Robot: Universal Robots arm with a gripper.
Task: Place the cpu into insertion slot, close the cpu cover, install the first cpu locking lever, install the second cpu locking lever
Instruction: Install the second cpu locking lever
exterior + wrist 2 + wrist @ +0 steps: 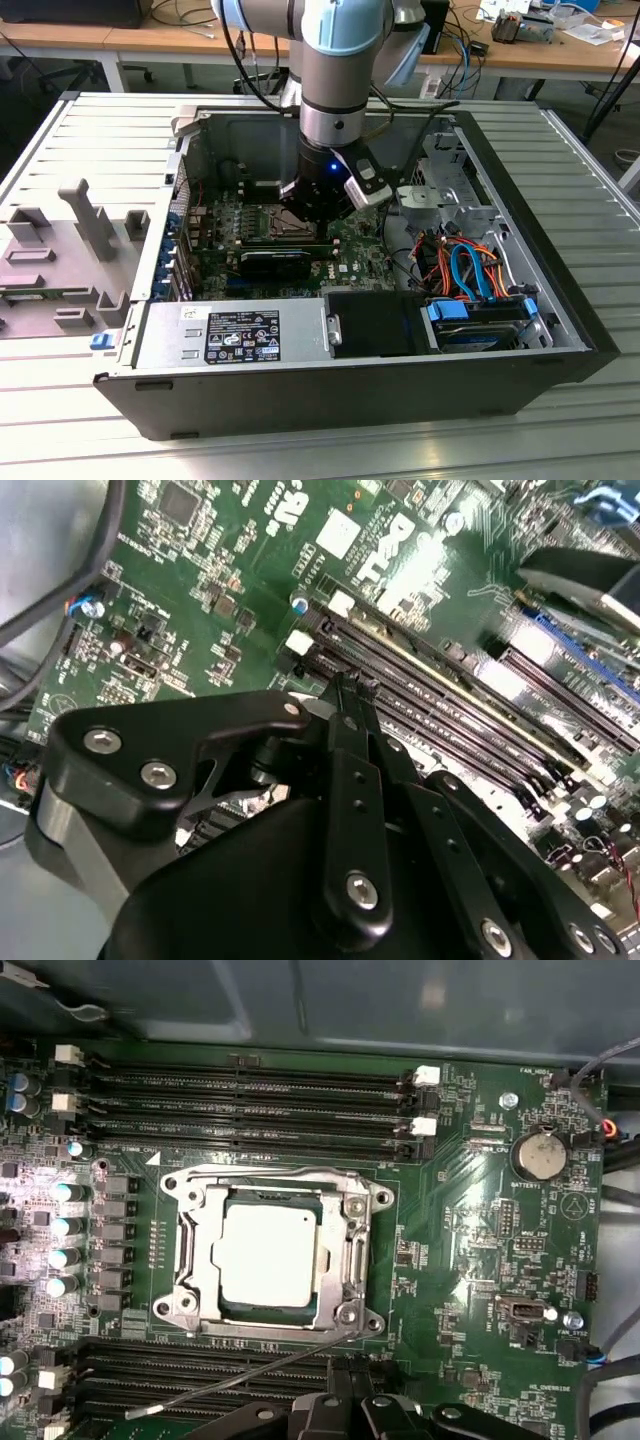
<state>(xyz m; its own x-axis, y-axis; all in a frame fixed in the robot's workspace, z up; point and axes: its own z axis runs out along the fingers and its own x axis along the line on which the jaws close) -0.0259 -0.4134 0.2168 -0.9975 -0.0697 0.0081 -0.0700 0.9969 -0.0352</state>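
The arm's black gripper (pixel 350 685) hangs inside the open dark-grey computer case (pixel 300 385), low over the green motherboard (pixel 470 1220); in the exterior view it sits just at the 3 o'clock side of the socket area. In the second wrist view the jaws stand closed together, tips touching, with nothing held between them, poised over the long black memory slots (pixel 450 705). In the first wrist view the small flat square cpu with its silver-grey metal top (pixel 268 1257) lies seated in the square insertion slot (pixel 332 1310), and the thin silvery metal cpu cover (pixel 355 1250) lies flat around it, framing the chip. A thin silvery locking lever (pixel 240 1375) stands loose, slanting away from the socket's 6 o'clock edge toward 8 o'clock. The case rests on a ribbed grey metal table (pixel 580 180).
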